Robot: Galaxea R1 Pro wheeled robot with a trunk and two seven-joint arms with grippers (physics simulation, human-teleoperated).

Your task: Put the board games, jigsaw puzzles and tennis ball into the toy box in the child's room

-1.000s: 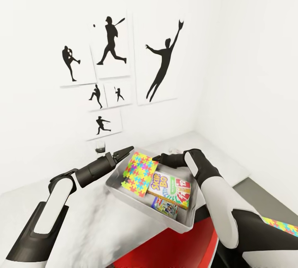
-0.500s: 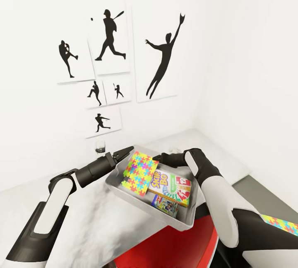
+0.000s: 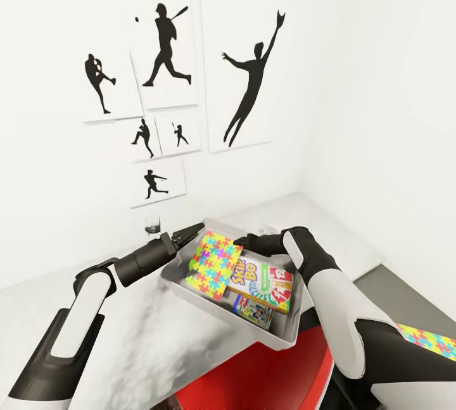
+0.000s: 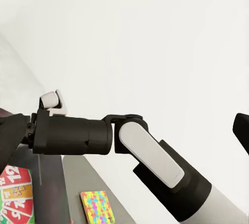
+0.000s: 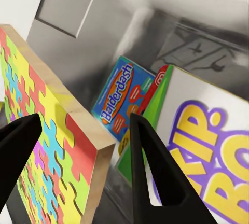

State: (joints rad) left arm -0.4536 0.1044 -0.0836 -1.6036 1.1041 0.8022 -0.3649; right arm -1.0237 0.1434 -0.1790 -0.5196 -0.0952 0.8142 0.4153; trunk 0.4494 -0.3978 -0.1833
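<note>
At the left, the left gripper (image 3: 192,231) hovers just outside the near-left rim of the toy box (image 3: 183,290). Its fingers are spread wide open, with nothing between them.

The toy box, a shallow grey bin, sits on the pale table (image 3: 126,334) and runs diagonally, from near the back wall toward the table's front-right edge. Inside, against its left end, a jigsaw puzzle (image 3: 214,263) stands propped on edge. It tilts, its patterned face turned up and away from the other games and its long axis running roughly up and down.

To the right, the right gripper (image 3: 248,240) has its jaws on either side of the puzzle's upper edge. In the right wrist view one finger (image 5: 150,167) sits just off the puzzle's edge, so whether it grips or has let go cannot be told.

The puzzle looks like a stiff, light, flat wooden board with a grooved face. It is best pinched across its thin edge near the middle.

Beside it the Skip-Bo game (image 3: 263,280) leans face up, with a smaller blue game (image 3: 252,310) toward the front. A second puzzle (image 3: 430,341) lies by the table's far-right edge.
</note>
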